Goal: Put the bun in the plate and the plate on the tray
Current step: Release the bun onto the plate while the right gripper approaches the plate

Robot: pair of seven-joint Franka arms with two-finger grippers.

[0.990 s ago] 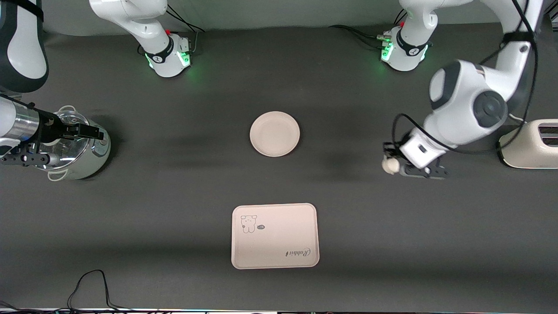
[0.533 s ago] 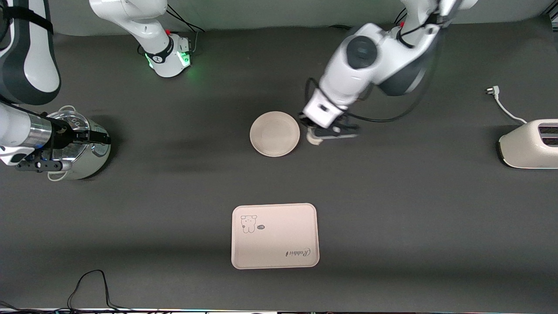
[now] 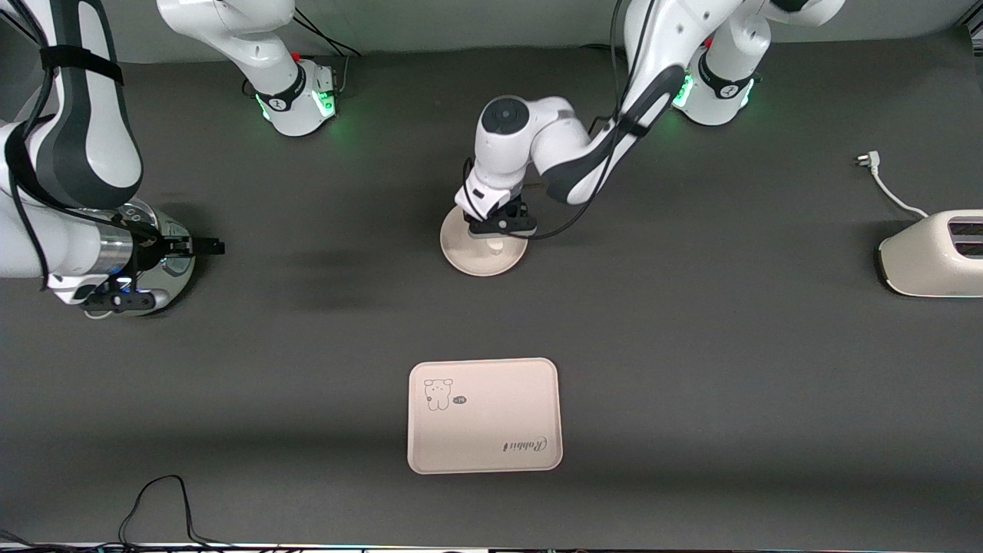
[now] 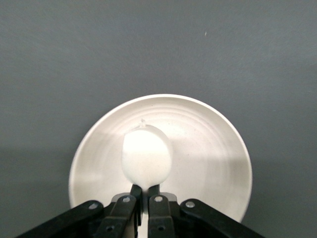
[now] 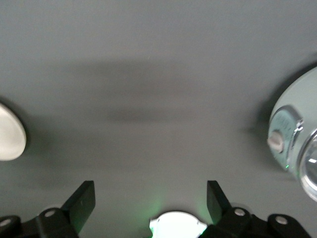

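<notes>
My left gripper [image 3: 498, 235] hangs over the round cream plate [image 3: 467, 258] in the middle of the table, shut on the small off-white bun [image 3: 495, 247]. In the left wrist view the fingertips [image 4: 135, 190] pinch the bun [image 4: 146, 156] by its edge, and the plate [image 4: 213, 148] lies right under it. The rectangular tray [image 3: 484, 418] with the rabbit drawing lies nearer the front camera than the plate and holds nothing. My right gripper [image 3: 207, 246] is open beside a pot at the right arm's end of the table, with nothing between its fingers [image 5: 81, 202].
A glass-lidded pale green pot [image 3: 175, 265] stands under the right wrist and also shows in the right wrist view as the pot [image 5: 297, 134]. A cream toaster [image 3: 933, 253] with its loose plug [image 3: 868, 160] sits at the left arm's end of the table.
The left arm has swung from beside the toaster to over the plate, carrying the bun. The right gripper has crept a little toward the middle of the table.
</notes>
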